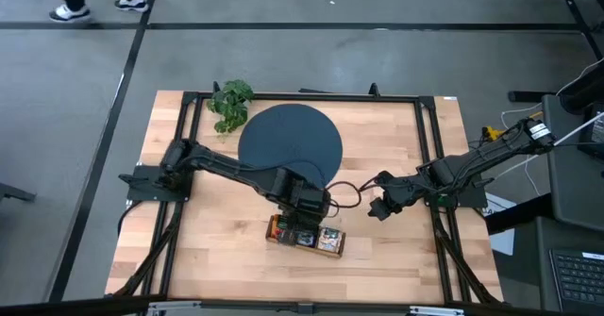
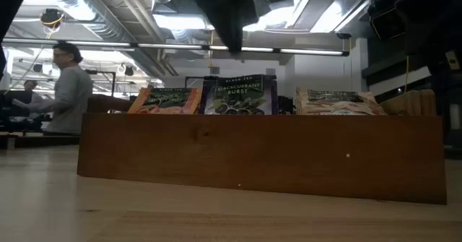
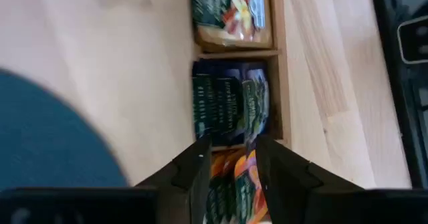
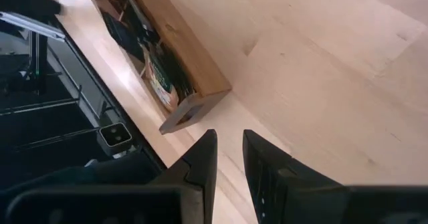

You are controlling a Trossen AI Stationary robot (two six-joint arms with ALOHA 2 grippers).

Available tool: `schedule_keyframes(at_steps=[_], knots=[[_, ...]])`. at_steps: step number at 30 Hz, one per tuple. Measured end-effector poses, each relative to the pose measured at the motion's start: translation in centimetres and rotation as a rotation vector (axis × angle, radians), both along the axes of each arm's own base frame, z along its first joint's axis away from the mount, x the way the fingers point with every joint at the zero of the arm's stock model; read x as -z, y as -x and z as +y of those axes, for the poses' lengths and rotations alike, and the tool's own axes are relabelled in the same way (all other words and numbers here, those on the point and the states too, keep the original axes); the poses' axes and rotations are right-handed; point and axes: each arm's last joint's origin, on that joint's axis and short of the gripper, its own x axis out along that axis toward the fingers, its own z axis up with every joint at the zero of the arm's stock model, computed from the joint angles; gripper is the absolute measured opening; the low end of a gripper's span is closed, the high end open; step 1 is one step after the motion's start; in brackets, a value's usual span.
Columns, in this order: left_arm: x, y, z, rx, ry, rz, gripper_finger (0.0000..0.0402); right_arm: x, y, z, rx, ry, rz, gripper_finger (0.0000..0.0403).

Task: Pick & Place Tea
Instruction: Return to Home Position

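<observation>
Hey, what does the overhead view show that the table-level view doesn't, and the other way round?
Only the high view: the round mat, the plant, and the right hand off to one side of the wooden organizer. Only the low view: the print on the tea sachets, the middle one reading Blackcurrant Burst, and a person's upper body in the room behind. Both: the organizer, the sachets in it, and the left arm above it.

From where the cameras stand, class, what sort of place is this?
Likely a robotics lab in an industrial hall: left arm and right arm mounted on a framed wooden table, bare ceiling ducts and strip lights overhead, a person standing beyond.
</observation>
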Motion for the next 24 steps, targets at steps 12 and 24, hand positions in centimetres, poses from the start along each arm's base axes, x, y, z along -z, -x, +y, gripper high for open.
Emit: schedule_keyframes(at_steps=[12,24], knots=[[-8.4,4.5,3.1,-0.094,-0.002,-0.482,0.0112,-1.7,-0.8,1.2,-0.072,0.365,-0.388,0.0075],[-4.7,9.5,5.7,-0.308,0.115,-0.498,0.0116,3.0,3.8,0.0,-0.276,0.536,-1.300,0.0075]])
